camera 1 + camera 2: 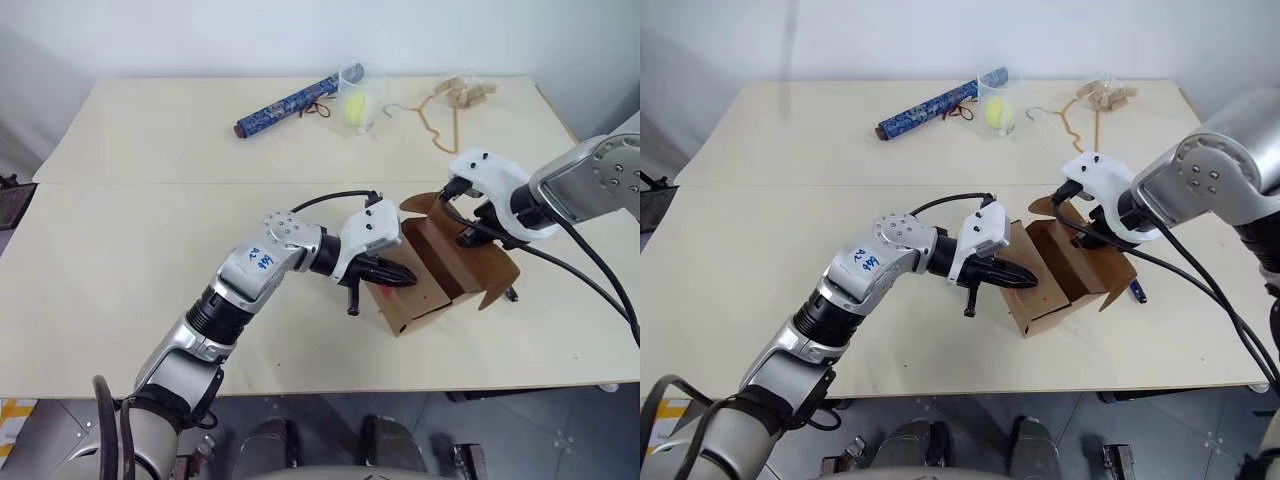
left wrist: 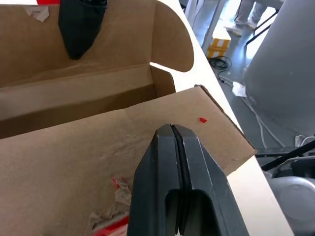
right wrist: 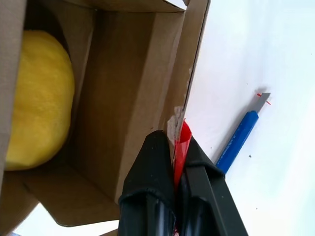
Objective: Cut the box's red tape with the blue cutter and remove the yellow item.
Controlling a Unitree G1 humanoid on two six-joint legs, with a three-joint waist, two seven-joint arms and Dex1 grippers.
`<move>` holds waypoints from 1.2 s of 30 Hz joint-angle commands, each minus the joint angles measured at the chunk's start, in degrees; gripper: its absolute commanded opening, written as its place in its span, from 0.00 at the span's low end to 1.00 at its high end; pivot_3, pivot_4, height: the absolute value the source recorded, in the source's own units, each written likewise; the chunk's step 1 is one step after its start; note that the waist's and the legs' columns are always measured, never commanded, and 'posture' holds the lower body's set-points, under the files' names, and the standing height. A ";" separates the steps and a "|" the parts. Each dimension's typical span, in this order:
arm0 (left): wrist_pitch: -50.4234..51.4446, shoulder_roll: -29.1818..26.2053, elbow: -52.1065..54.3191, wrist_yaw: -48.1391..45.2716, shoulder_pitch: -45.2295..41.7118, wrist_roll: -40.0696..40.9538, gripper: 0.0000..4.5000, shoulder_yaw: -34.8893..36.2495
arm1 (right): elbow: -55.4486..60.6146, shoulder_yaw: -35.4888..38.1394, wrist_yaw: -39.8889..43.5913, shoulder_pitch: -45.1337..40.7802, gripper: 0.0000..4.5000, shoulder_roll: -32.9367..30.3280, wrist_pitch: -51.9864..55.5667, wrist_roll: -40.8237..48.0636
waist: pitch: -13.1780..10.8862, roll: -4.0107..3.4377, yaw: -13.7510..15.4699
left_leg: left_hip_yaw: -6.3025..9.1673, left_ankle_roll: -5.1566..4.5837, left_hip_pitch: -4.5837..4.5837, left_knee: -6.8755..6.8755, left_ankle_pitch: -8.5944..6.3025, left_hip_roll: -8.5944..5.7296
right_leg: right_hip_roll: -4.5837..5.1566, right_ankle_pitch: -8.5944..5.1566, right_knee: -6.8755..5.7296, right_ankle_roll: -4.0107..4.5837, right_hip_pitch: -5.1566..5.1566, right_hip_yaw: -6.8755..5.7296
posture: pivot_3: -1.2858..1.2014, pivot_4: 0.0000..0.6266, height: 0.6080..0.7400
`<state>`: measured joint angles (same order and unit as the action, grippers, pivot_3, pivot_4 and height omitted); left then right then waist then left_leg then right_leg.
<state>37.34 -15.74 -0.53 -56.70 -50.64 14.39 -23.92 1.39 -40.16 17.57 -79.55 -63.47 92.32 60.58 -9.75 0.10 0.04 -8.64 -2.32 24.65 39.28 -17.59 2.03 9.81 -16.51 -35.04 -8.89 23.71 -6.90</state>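
The brown box [image 1: 425, 300] stands open on the table's right half. Inside it, the right wrist view shows the yellow item [image 3: 39, 98] against one wall. My right gripper [image 3: 173, 141] reaches down from the right and is shut on a flap edge that carries the torn red tape [image 3: 183, 140]. My left gripper [image 1: 408, 277] is shut and empty, its tips resting against the box's left outer wall [image 2: 98, 147], where more red tape scraps [image 2: 115, 223] cling. The blue cutter [image 3: 238, 140] lies flat on the table just right of the box, blade out.
At the table's far side lie a dark-blue patterned roll [image 1: 285, 103], a clear cup with a yellow-green ball [image 1: 357, 100], a thin wire hanger [image 1: 437, 122] and some wooden pieces [image 1: 468, 90]. The table's front edge [image 1: 400, 385] runs close below the box.
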 commanded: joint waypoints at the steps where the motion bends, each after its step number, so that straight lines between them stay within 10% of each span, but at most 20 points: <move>1: -1.17 -0.97 -1.69 1.91 1.56 -3.22 0.00 -1.15 | -0.06 2.24 1.38 -0.26 0.01 -1.60 0.18 -1.32 | 0.00 0.00 0.01 | 0.00 0.00 0.00 0.03 0.00 0.00 | 0.00 0.00 0.00 0.00 -0.01 0.00 | 0.52 0.24 1.00; 22: 4.16 -11.40 6.38 0.48 9.79 -1.53 0.00 1.94 | 3.17 0.82 16.21 1.45 0.01 -6.42 0.18 -8.19 | 0.00 -0.01 0.00 | -0.03 -0.18 0.03 0.76 -0.10 0.32 | 0.06 0.04 -0.33 0.10 -0.09 0.16 | 0.52 0.24 1.00; 36: 6.80 -10.74 7.95 4.62 10.69 0.23 0.08 6.43 | 5.27 13.26 13.91 12.92 0.11 -2.16 0.14 -12.54 | 0.00 -0.01 0.03 | 0.01 -0.12 0.29 0.74 -0.12 0.16 | 0.02 0.04 -0.48 0.09 0.16 -0.01 | 0.52 0.24 1.00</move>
<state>44.12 -26.20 4.30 -51.84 -39.95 13.57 -18.42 4.55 -30.57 31.07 -66.63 -65.49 92.31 48.75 -9.75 0.09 0.07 -8.62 -2.44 24.96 40.02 -17.70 2.19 9.82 -16.47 -35.52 -8.80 23.88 -6.92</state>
